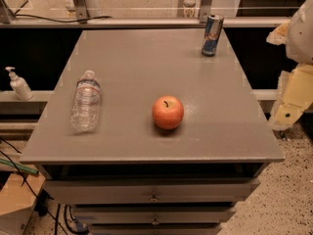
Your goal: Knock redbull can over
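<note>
While redbull can (212, 35) stands upright at back, claw (291, 101) at rt edge is cropped, state unclear

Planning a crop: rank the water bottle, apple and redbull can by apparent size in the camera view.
1. water bottle, lying front left: clearly largest.
2. apple and redbull can look alike: the apple wider, the can taller and farther back, so I won't rank them.
The claw hangs right of the table.

My arm (304, 31) at the right edge is a rounded white shell; the claw (289, 104) below it is pale yellow (blocky, with flat angular faces).
</note>
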### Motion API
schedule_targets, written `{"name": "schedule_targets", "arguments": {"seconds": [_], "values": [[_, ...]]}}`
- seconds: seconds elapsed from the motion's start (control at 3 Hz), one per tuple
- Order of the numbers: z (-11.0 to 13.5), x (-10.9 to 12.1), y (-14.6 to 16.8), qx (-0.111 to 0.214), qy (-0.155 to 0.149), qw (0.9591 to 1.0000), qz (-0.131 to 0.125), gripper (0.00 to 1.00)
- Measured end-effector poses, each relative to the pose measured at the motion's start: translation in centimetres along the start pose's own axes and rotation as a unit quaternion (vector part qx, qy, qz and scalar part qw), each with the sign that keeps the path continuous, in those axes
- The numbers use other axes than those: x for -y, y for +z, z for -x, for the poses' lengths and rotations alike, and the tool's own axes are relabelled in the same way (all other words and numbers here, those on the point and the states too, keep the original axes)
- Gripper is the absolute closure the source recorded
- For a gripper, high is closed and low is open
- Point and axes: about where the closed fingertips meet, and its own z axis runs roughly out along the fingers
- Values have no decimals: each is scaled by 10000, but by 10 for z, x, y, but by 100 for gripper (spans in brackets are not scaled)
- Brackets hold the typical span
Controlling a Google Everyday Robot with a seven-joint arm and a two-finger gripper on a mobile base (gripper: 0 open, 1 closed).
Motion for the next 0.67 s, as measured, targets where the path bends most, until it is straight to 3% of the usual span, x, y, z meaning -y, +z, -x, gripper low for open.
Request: {"name": "schedule_targets", "arguments": {"seconds": [0.67], "values": [[2, 3, -3, 154, 4, 9999, -54, 0]]}}
